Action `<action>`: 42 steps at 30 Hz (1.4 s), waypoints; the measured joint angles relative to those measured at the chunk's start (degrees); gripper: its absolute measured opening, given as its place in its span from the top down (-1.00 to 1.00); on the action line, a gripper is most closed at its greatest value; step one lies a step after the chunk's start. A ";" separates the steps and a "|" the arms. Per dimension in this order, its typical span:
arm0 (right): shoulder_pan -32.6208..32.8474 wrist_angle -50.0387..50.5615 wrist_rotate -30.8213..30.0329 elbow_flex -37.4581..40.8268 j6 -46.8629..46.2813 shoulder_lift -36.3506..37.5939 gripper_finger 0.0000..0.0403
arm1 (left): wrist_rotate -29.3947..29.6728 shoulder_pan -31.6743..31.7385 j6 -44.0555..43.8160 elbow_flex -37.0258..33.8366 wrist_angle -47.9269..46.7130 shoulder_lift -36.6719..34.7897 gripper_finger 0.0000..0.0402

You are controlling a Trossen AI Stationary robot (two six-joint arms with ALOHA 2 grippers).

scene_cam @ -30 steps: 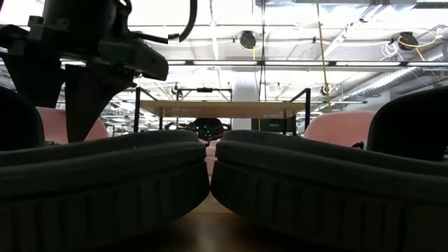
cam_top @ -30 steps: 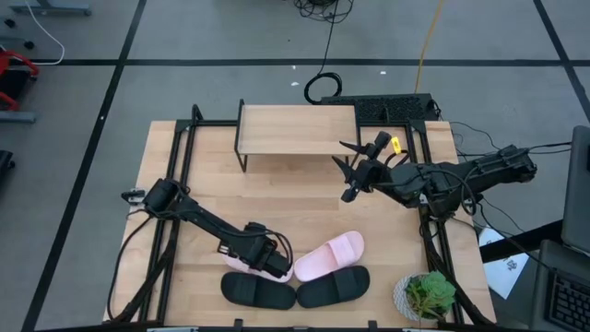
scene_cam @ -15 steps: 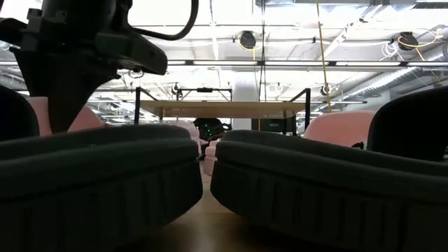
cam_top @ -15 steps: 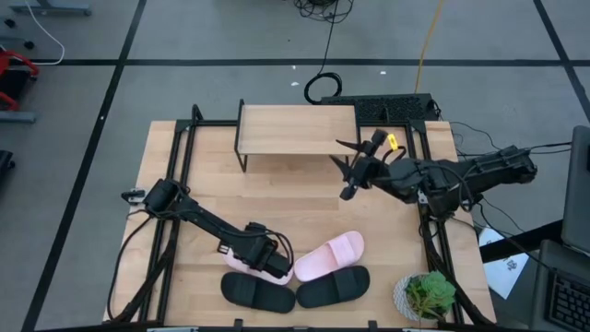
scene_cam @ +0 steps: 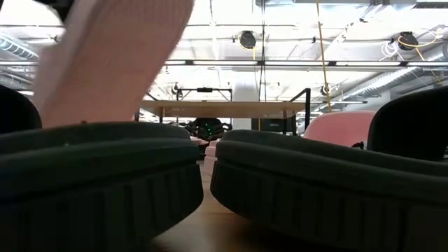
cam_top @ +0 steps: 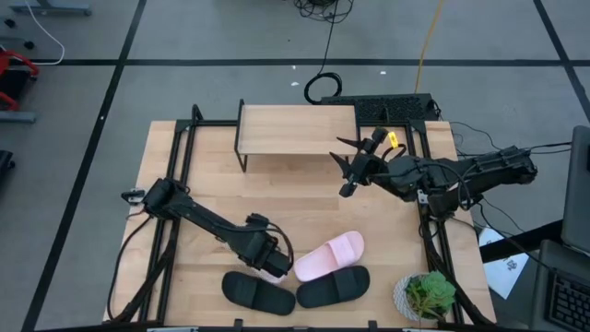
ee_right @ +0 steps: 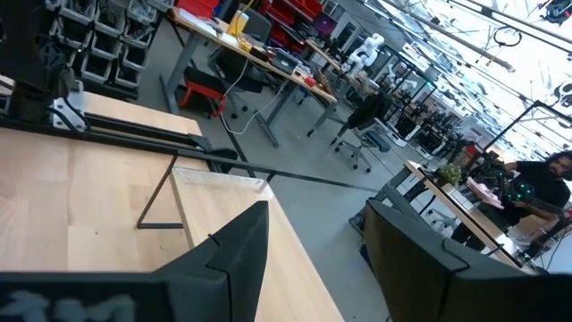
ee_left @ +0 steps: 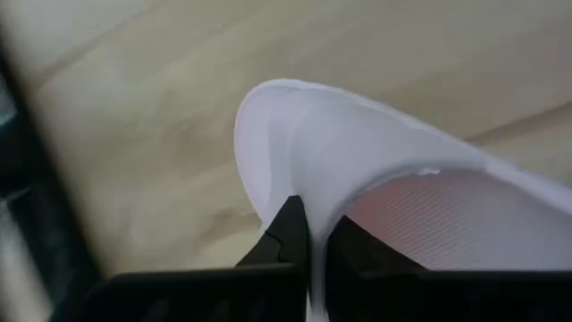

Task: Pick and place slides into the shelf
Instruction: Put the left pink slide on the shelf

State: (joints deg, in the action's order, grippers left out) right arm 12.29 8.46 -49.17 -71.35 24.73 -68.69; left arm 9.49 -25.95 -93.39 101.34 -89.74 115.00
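My left gripper (cam_top: 269,261) is near the table's front, shut on a pale pink slide (scene_cam: 112,59), which it mostly hides in the high view. This slide fills the middle and right of the left wrist view (ee_left: 357,161). The second pink slide (cam_top: 329,255) lies flat beside it. Two black slides (cam_top: 258,291) (cam_top: 334,287) lie at the front edge and fill the low view's foreground (scene_cam: 308,182). The shelf (cam_top: 297,129) stands on its black legs at the far side. My right gripper (cam_top: 355,166) is open and empty, just right of the shelf. My left gripper pinches a thin rim (ee_left: 299,183) at the pale pink slide's side between its two fingers (ee_left: 288,234). I cannot tell whether that rim is strap or sole. The slide stands tipped up, its broad face toward the table's near edge. The black slide hides its lower end.
A potted green plant (cam_top: 429,295) stands at the table's front right corner. Black frame rails (cam_top: 180,157) run along both sides of the table. Bare wood lies between the slides and the shelf. A person sits far off in the room (ee_right: 545,183).
My left gripper has risen a little and gone slightly toward the far edge with the pale pink slide. In the low view the slide has come up from behind the black slide and tipped, and it now covers the gripper.
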 joint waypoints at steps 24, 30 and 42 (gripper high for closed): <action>-1.98 -0.49 -0.37 0.00 -2.19 -0.02 0.14 | 35.80 9.25 51.91 25.25 -0.30 -7.91 1.00; -4.17 -0.58 -0.33 0.00 -6.10 -0.02 0.14 | 45.79 15.16 76.01 32.98 -0.15 -8.79 1.00; -5.57 -4.78 -4.23 0.00 -7.80 -0.02 0.14 | 41.53 35.46 101.06 33.54 8.15 -8.21 1.00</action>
State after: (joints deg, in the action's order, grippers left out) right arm 6.72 3.68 -53.40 -71.35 16.93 -68.71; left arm 51.02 9.51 7.67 134.88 -81.60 106.80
